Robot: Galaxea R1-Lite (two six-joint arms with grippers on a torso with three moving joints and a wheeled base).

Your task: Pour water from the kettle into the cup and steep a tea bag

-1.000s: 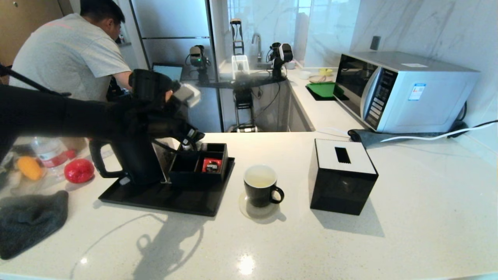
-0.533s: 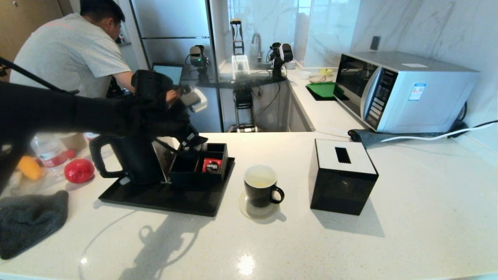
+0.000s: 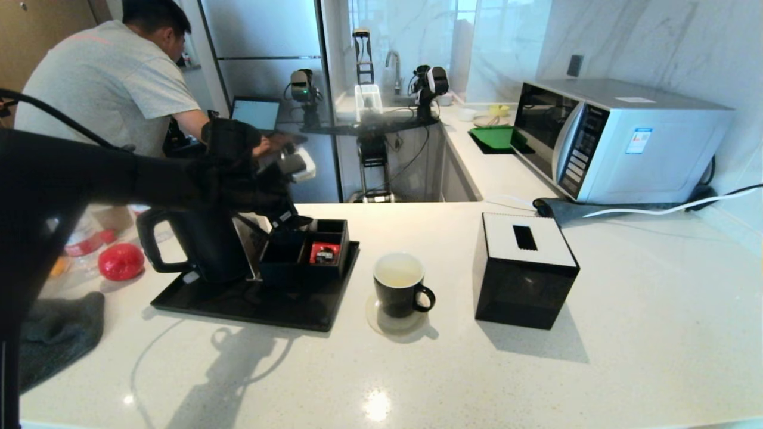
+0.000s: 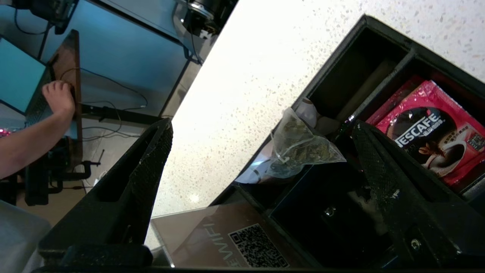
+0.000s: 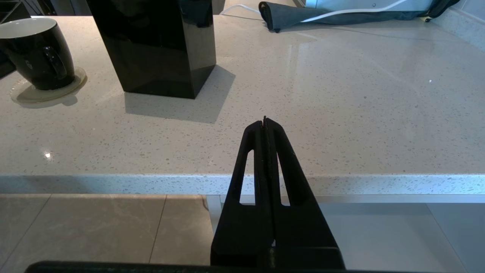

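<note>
Kettle: the kettle (image 3: 199,241) stands upright on the black tray (image 3: 250,307) at about 9 o'clock from the cup, its loop handle turned to my left.
My left arm: it reaches in from my left, level, crossing above the kettle, with the wrist bent down toward the black compartment box (image 3: 304,253) on the tray.
My left gripper: my left gripper (image 4: 261,159) hangs over the box's far corner with its fingers (image 4: 151,159) spread wide, holding nothing.
Tea bag: the tea bag (image 4: 301,146) lies on the box's rim between my two spread fingers, touching neither.
Red sachet: the red sachet (image 4: 428,131) lies in the box compartment just beside the tea bag.
Cup: the cup (image 3: 399,285) sits on a round coaster (image 3: 396,322) at 3 o'clock from the tray, its handle toward my right.
Tissue box: the black tissue box (image 3: 524,271) stands at 3 o'clock from the cup.
My right gripper: my right gripper (image 5: 264,123) is parked at the near counter (image 3: 656,310) edge, fingers pressed together, empty.
</note>
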